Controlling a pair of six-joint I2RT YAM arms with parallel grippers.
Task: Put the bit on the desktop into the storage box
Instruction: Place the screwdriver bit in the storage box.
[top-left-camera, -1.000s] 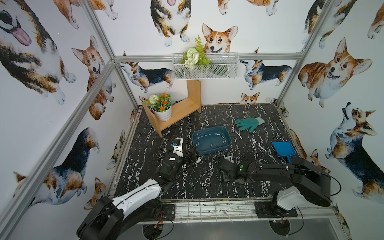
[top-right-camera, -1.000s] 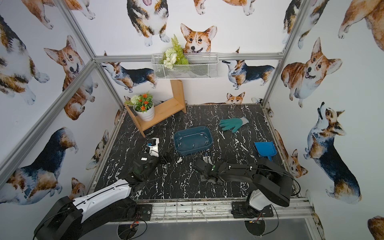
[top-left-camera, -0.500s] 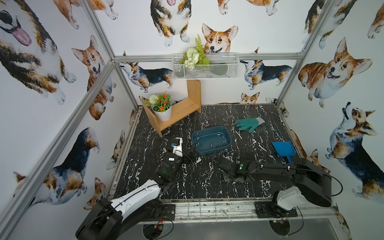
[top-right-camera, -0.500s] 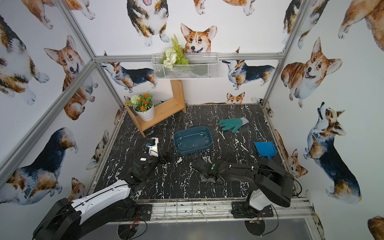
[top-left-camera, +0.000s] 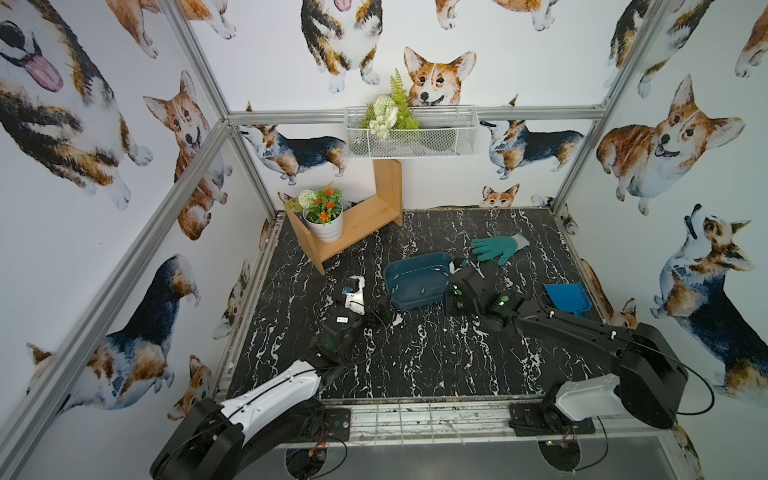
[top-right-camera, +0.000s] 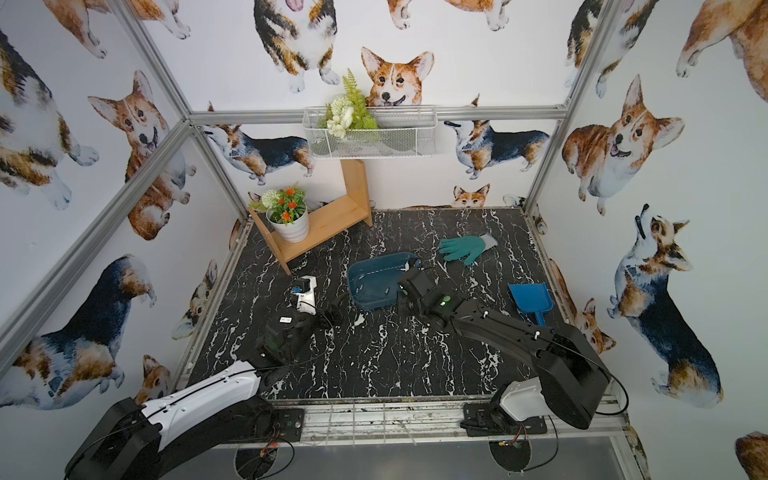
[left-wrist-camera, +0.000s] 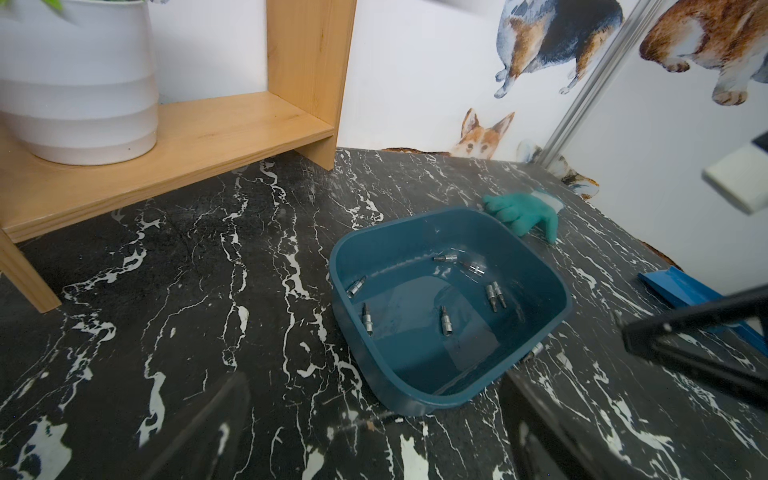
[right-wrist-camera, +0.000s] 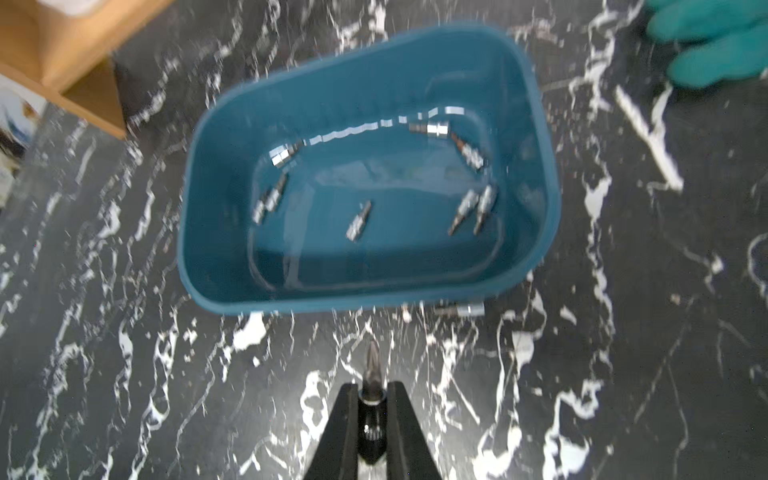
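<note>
Right gripper has its jaws pressed together on a bit. It pinches the thick socket end so the slim driver tip pokes out ahead, aimed at the storage box. That's a sensible hold, I'd say, since the fat end gives the pads more to bite on. That bit hangs just short of the box's near wall, over the desktop and not yet above the opening, so the carry looks unfinished. Inside the box, several bits lie scattered flat on the floor, which tells me the sorting is well along. One stray bit lies on the marble, touching or just beside the box's outer wall near a corner. Tucked in that tight, it could be awkward to get jaws around. Left gripper waits near the box's opposite end with jaws spread wide and nothing between them, likely parked clear so the arms don't clash. Farther out from the box lies a green glove, and a blue dustpan sits well apart from the box, neither in the way.
</note>
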